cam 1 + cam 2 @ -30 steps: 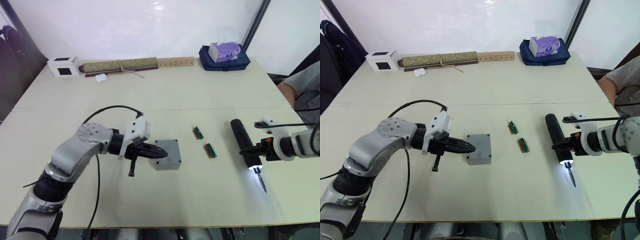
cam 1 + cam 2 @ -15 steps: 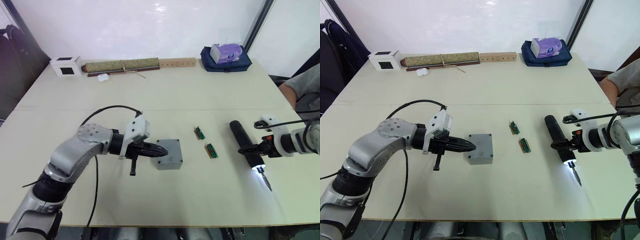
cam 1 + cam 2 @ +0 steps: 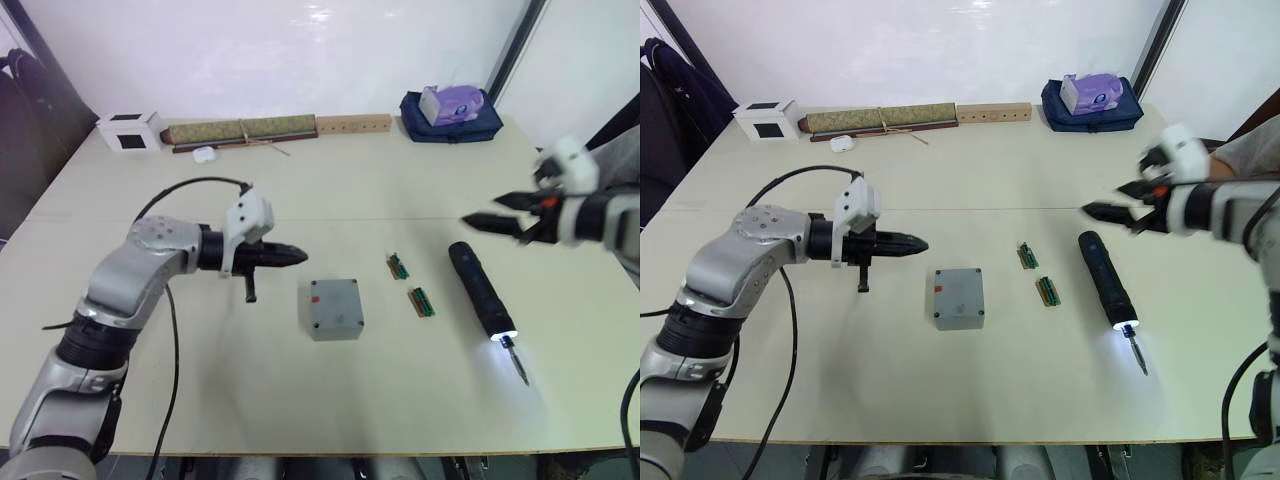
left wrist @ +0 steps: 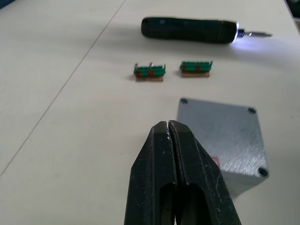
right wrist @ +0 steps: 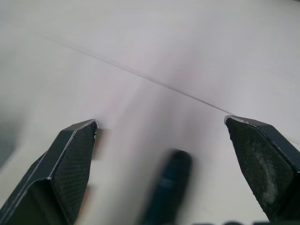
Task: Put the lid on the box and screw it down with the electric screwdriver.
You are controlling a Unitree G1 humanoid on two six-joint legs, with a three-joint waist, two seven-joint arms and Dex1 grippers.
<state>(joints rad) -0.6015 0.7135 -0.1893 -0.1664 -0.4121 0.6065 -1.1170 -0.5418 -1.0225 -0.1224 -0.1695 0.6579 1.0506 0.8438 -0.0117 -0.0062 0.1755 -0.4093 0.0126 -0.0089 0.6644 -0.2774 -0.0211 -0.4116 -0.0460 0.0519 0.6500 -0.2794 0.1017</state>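
No writing can be read on anything here. The electric screwdriver (image 3: 1107,287) lies flat right of the box (image 3: 959,297), lit bit toward the robot. Two green strips (image 3: 1037,274) lie between them. The left gripper (image 3: 912,244), fingers together, hovers beyond the box's left; the right gripper (image 3: 1110,212), spread empty, hangs beyond the screwdriver.

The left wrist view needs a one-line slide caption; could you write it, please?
Shut left gripper above the closed box, green strips and lit screwdriver beyond.

Spread right end effector (image 5: 161,126) above electric screwdriver (image 5: 165,192)
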